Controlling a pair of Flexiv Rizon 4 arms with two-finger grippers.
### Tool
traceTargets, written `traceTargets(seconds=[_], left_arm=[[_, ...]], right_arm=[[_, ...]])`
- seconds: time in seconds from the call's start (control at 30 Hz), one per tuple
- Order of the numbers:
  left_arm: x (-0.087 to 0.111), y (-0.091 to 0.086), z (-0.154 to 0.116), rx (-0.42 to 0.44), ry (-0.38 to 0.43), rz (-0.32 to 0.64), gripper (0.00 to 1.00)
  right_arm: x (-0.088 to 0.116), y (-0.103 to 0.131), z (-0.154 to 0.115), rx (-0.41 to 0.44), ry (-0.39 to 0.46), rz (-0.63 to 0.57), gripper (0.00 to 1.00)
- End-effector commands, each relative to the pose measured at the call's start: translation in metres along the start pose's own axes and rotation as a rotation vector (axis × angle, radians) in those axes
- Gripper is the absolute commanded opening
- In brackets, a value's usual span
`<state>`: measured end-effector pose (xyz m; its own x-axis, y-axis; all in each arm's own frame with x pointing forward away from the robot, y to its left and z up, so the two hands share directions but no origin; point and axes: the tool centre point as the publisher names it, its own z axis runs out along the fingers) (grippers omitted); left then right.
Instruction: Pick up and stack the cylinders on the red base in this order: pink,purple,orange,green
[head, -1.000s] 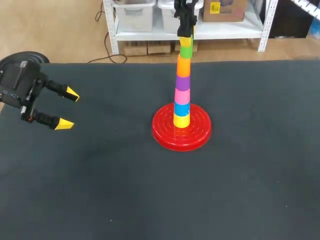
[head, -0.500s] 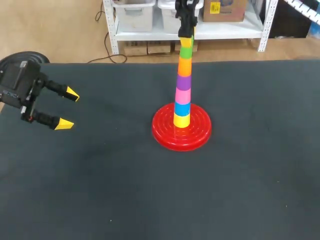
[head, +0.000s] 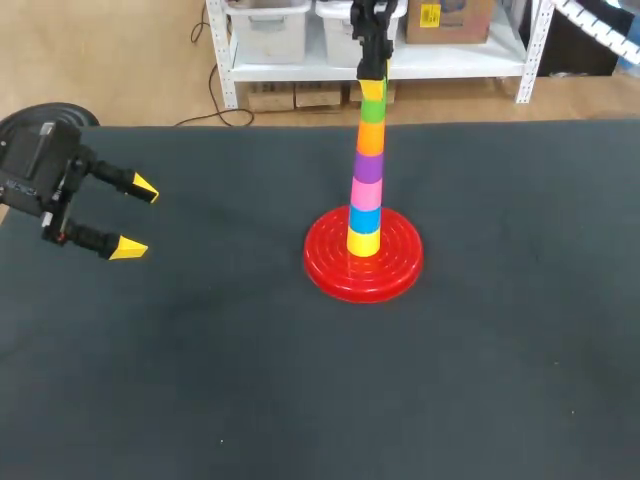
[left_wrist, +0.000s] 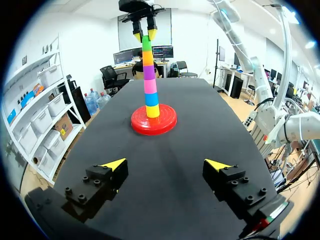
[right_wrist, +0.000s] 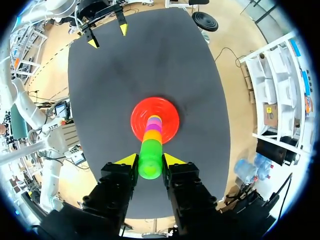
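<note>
On the red base (head: 363, 262) stands a tall stack: yellow at the bottom, then blue, pink (head: 366, 192), purple (head: 368, 165), orange (head: 370, 134) and green (head: 372, 103) on top. My right gripper (head: 372, 76) comes straight down onto the stack and is shut on the green cylinder (right_wrist: 149, 152). In the right wrist view both yellow-tipped fingers (right_wrist: 128, 160) press its sides. My left gripper (head: 138, 218) hangs open and empty at the table's left edge, far from the stack. In the left wrist view the stack (left_wrist: 149, 80) stands well ahead of the left gripper (left_wrist: 167, 164).
The dark table (head: 300, 380) carries only the base and its stack. The left arm's body (head: 35, 170) sits over the left edge.
</note>
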<state>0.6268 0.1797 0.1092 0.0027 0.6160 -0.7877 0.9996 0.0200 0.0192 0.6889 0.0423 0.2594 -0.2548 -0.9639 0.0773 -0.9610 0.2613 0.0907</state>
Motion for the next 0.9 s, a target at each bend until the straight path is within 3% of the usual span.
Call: traceTargets(seconds=[0.03,0.43,0.47,0.5,0.53,0.9], left_arm=[[0.001,-0.001,0.0,-0.004,-0.003,0.004,1.0],[0.001,-0.001,0.0,-0.004,-0.003,0.004,1.0],[0.001,-0.001,0.0,-0.004,-0.003,0.004,1.0],[0.001,-0.001,0.0,-0.004,-0.003,0.004,1.0],[0.001,-0.001,0.0,-0.004,-0.003,0.004,1.0],[0.001,-0.001,0.0,-0.004,-0.003,0.004,1.0]], right_arm=[[-0.006,-0.008,0.003,-0.029,0.011,-0.001,0.0],[0.0,-0.003,0.0,0.017,-0.014,0.026,0.0],[0.0,-0.002,-0.001,0.019,-0.017,0.029,0.15],[0.0,-0.001,-0.001,0.031,-0.015,0.034,0.74],[0.001,0.0,-0.002,0.039,-0.019,0.033,1.0],[0.008,0.008,-0.004,0.066,-0.043,0.044,1.0]])
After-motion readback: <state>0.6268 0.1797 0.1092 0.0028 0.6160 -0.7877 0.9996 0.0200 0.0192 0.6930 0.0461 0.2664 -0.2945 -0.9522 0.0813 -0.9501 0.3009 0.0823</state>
